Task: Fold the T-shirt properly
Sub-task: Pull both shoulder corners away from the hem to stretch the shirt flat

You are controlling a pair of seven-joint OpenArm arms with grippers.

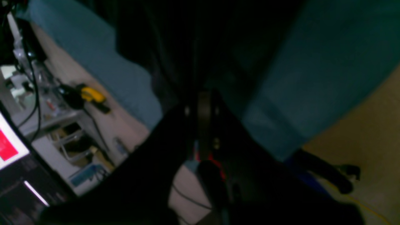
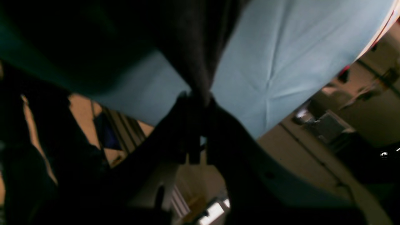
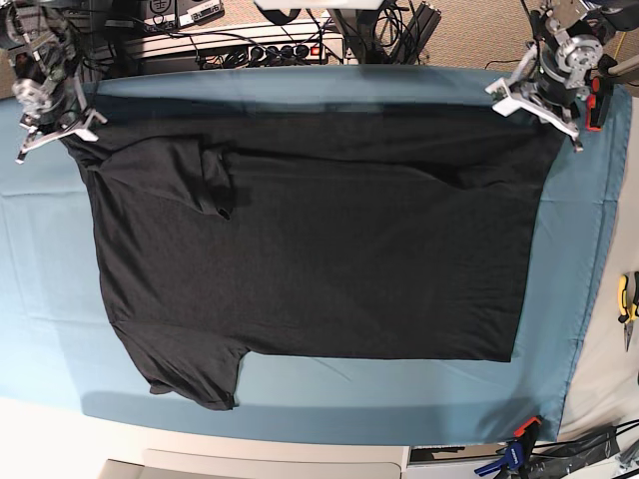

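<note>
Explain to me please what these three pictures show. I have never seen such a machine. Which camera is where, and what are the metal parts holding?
This is a robot with two arms. The base picture looks down on a table under a teal cloth. A black T-shirt is held up by its far corners above it. The other two pictures come from small cameras mounted on the wrists, so they look along each gripper, close and dark. The left gripper is at the top right of the base picture and is shut on one far corner of the shirt. The right gripper is at the top left and pinches the other far corner; its wrist view shows the dark fabric bunched between the fingers. Yellow pliers lie at the table's right edge.
</note>
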